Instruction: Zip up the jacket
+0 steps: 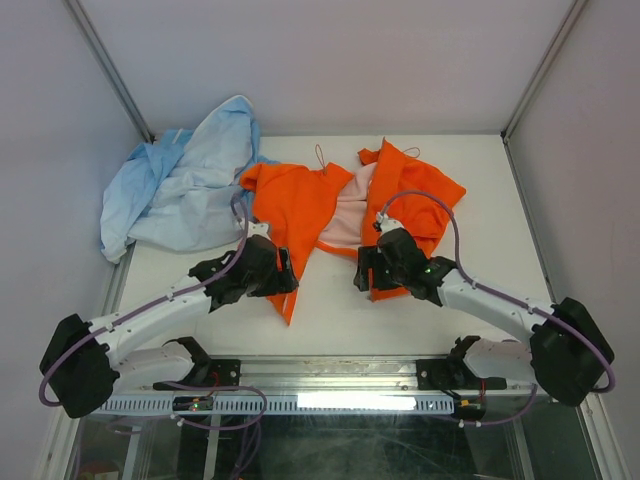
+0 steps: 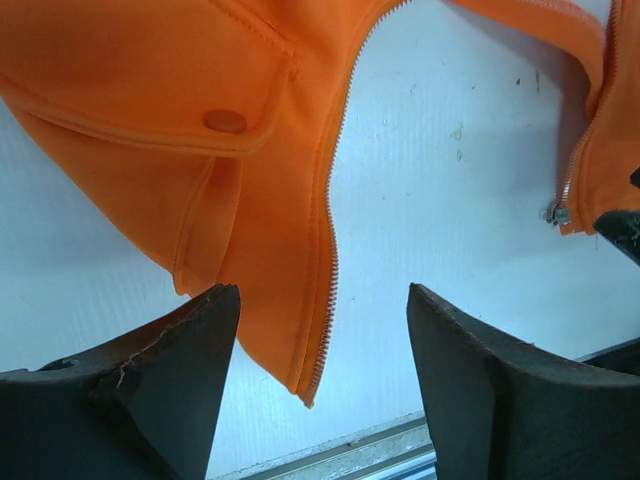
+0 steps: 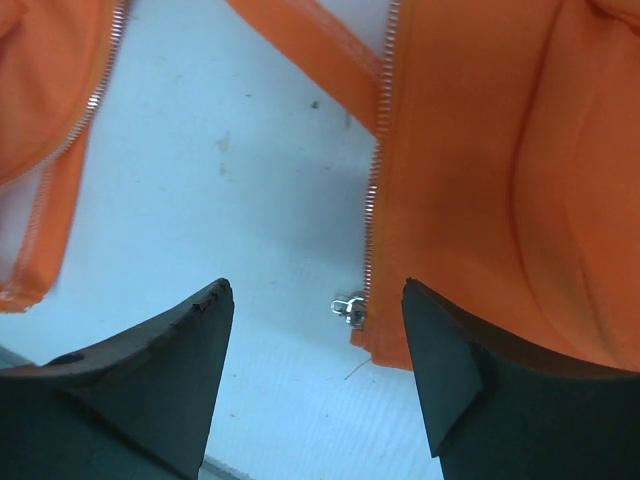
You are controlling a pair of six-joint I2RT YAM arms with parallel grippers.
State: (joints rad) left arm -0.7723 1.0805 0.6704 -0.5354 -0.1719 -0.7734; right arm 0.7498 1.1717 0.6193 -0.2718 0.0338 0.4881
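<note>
The orange jacket (image 1: 300,205) lies open on the table, pink lining (image 1: 350,215) showing in the middle. My left gripper (image 1: 285,272) is open over the left front panel's bottom corner (image 2: 305,385), whose zipper teeth (image 2: 330,230) run between my jaws; a snap button (image 2: 225,121) sits on the pocket. My right gripper (image 1: 365,272) is open over the right panel's bottom corner (image 3: 400,345), where the silver zipper slider (image 3: 350,308) lies between my jaws. Both grippers are empty.
A light blue garment (image 1: 180,185) is heaped at the back left, touching the jacket. The table's metal front rail (image 1: 330,375) runs nearer to me than the grippers. White walls enclose the table on three sides.
</note>
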